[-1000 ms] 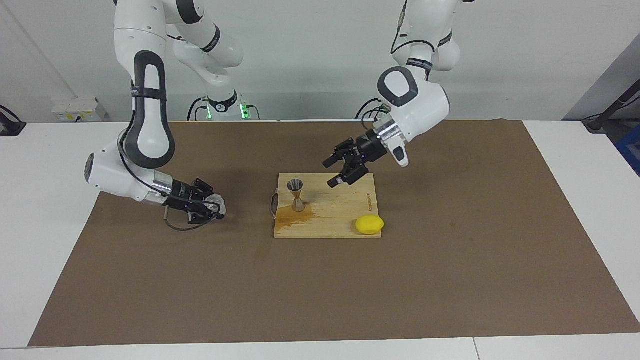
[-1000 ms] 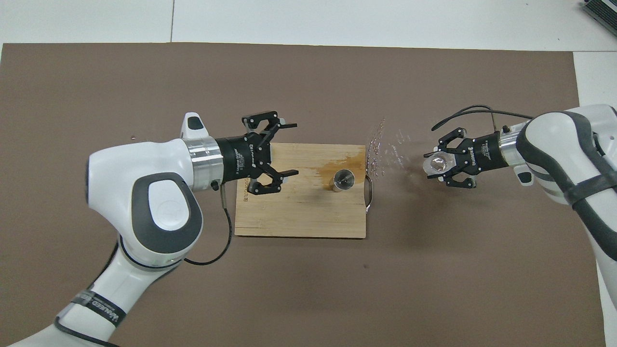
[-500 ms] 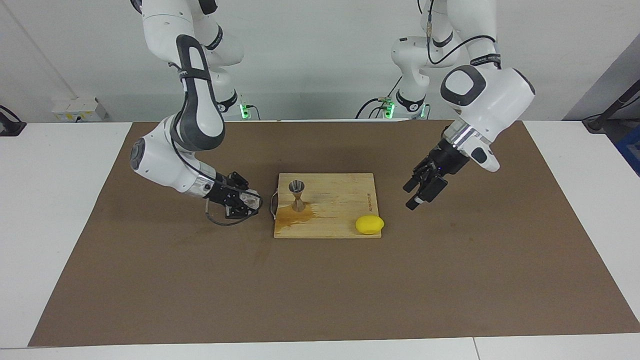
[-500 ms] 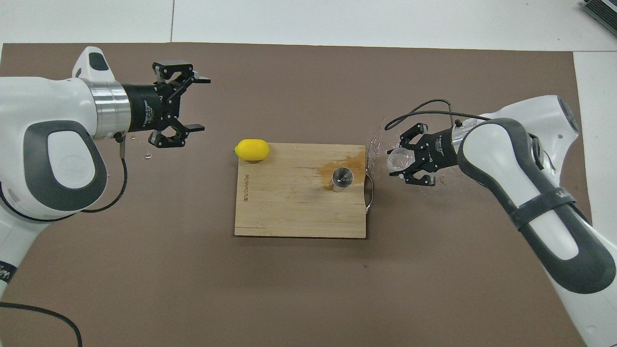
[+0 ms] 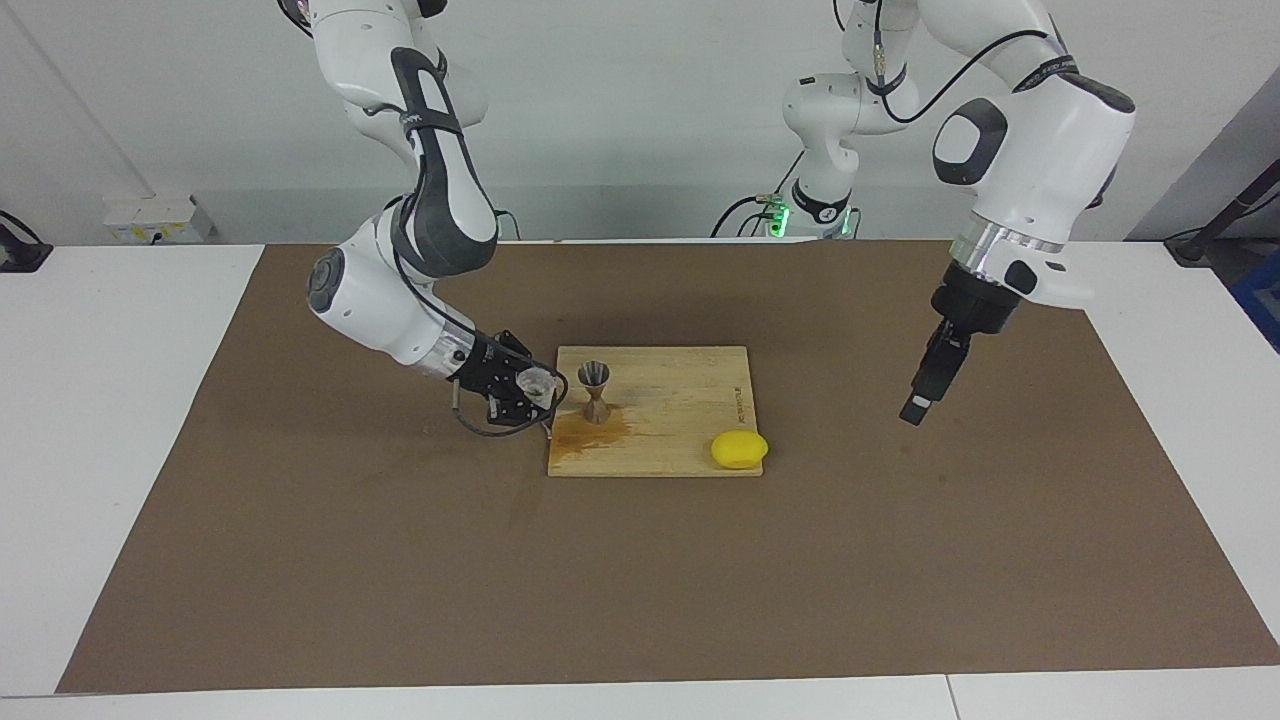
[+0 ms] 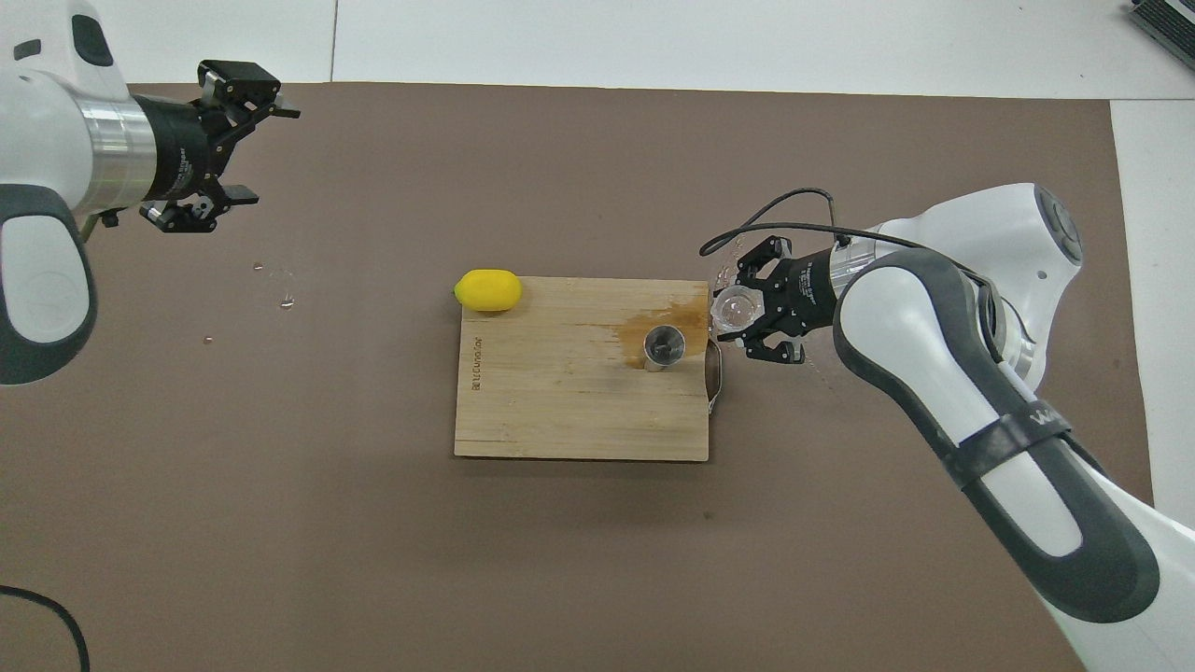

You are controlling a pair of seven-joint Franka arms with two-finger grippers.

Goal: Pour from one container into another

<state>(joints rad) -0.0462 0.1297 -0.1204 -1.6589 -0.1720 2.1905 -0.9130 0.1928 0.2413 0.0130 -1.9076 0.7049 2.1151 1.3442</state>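
In the facing view, the right end effector (image 5: 522, 388) grips the clear glass tumbler (image 5: 536, 381) and has travelled from over the bare brown mat (image 5: 300, 560) toward the cutting board (image 5: 680, 425), so the tumbler now hangs just beside the steel jigger (image 5: 595, 391), at about rim level and not yet tipped over it. The jigger stands upright on the board at a brown spill stain (image 5: 590, 430); the lemon (image 5: 739, 449) rests at the board's corner toward the left arm's end. The left end effector (image 5: 925, 385) has withdrawn from the board and hangs over the mat, its opening unreadable here. In the overhead view, the tumbler (image 6: 734, 306) sits over the board's handle (image 6: 714, 378), next to the jigger (image 6: 664, 346), and the left end effector (image 6: 219, 149) shows wide-spread fingers over the brown mat. Judgement: approach is nearly complete; tilting over the jigger comes next.
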